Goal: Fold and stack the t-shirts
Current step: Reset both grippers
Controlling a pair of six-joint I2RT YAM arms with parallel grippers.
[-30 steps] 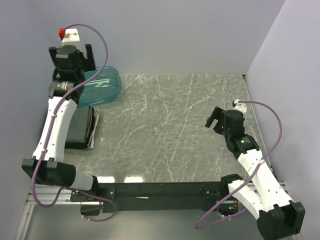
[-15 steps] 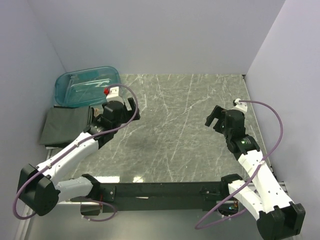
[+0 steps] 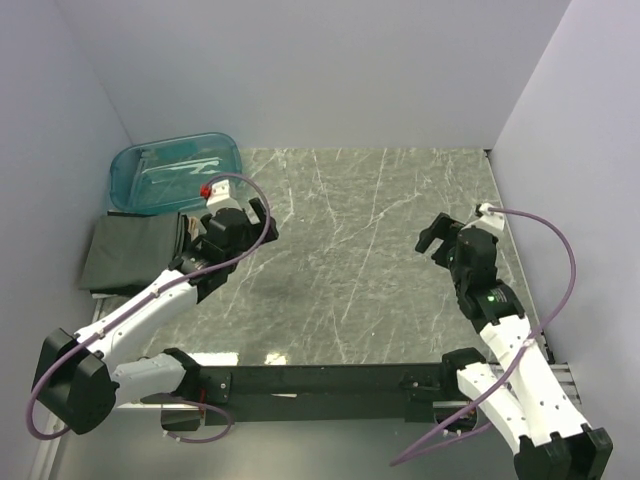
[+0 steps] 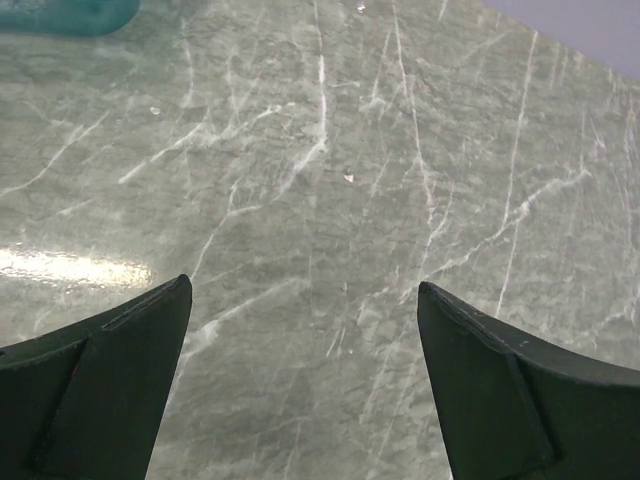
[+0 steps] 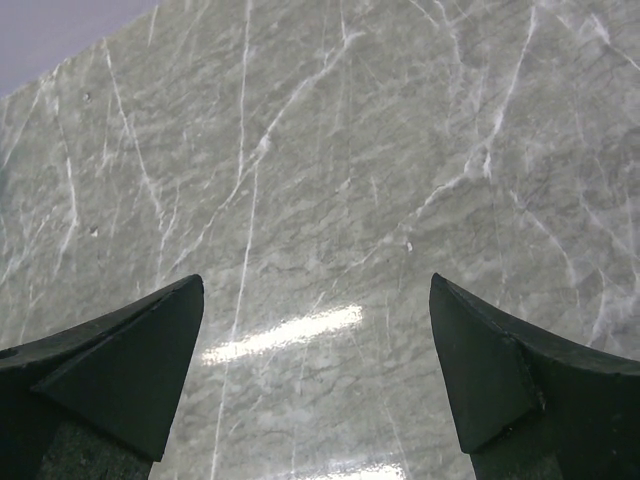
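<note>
Now, both jaws wide, holding nothing: left gripper (image 4: 302,285) just beside folded t-shirts (image 3: 130,255), right gripper (image 5: 316,280) over table (image 3: 380,220). We'd pull away high, sparing stack's edge.

On the desk (image 3: 380,230), the tub (image 3: 170,172) sits at 10 o'clock; the t-shirts (image 3: 130,255) lie just before it, at 9 o'clock.

Marble table (image 3: 380,250) bears folded t-shirts (image 3: 130,255) and teal tub (image 3: 168,176).

Bright even light; glare patch on tabletop (image 4: 70,268); edges maybe soft.
</note>
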